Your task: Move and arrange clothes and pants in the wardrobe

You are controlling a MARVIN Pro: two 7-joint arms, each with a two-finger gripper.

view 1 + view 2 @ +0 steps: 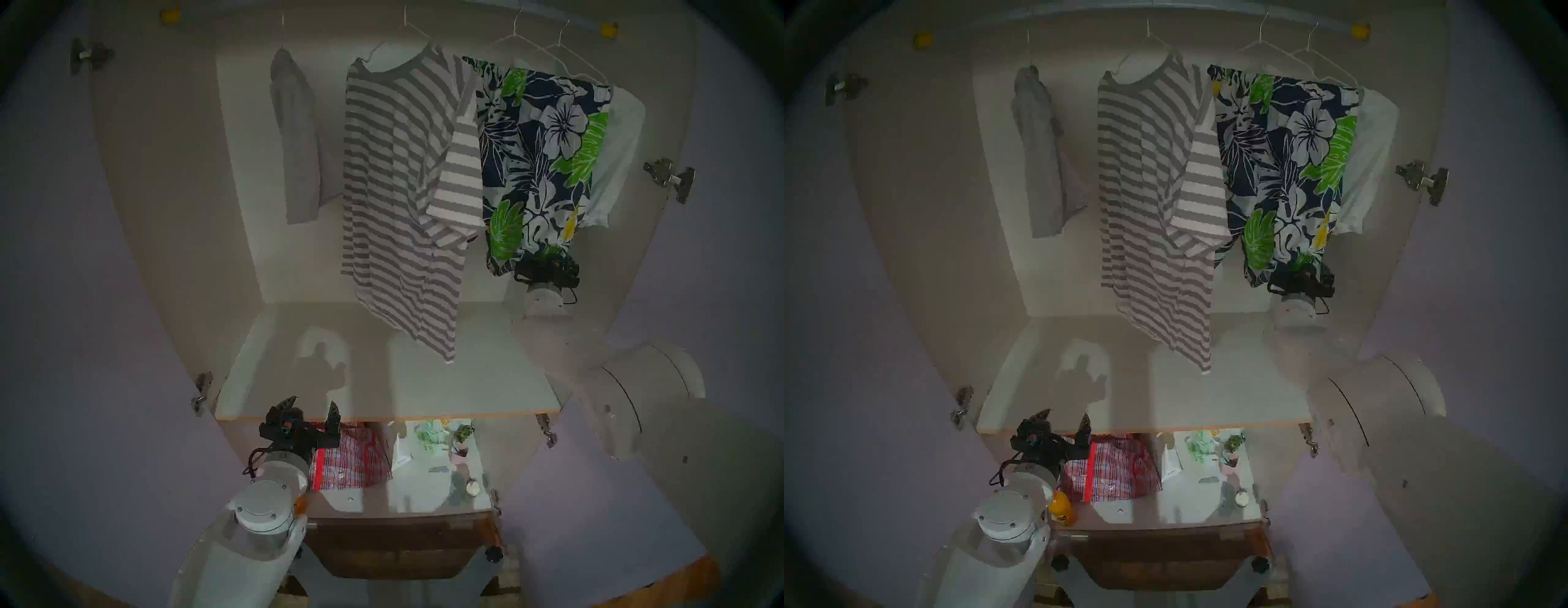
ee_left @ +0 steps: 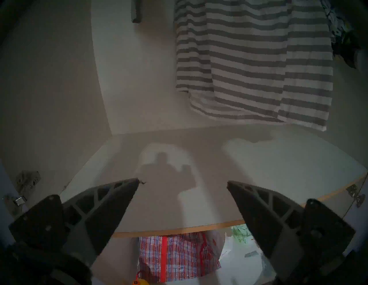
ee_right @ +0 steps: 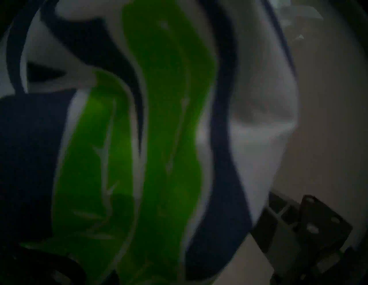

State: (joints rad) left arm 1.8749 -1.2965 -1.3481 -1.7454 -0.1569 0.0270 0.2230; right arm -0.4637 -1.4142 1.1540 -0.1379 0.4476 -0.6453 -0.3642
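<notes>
Onlooker: What hangs in the wardrobe (image 1: 169, 212)?

Operator: On the rail, from my left: grey pants (image 1: 297, 140), striped T-shirt (image 1: 399, 191), floral shorts (image 1: 539, 161), white top (image 1: 615, 161).

Onlooker: Your claws?

Operator: My right gripper (image 1: 545, 267) is at the shorts' hem; it is open, not gripping. My left gripper (image 1: 312, 409) gapes, empty, at the shelf (image 1: 466, 382) edge.

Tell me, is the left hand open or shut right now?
Open. The left hand has its two fingers spread wide apart with nothing between them, hovering at the front edge of the shelf.
</notes>
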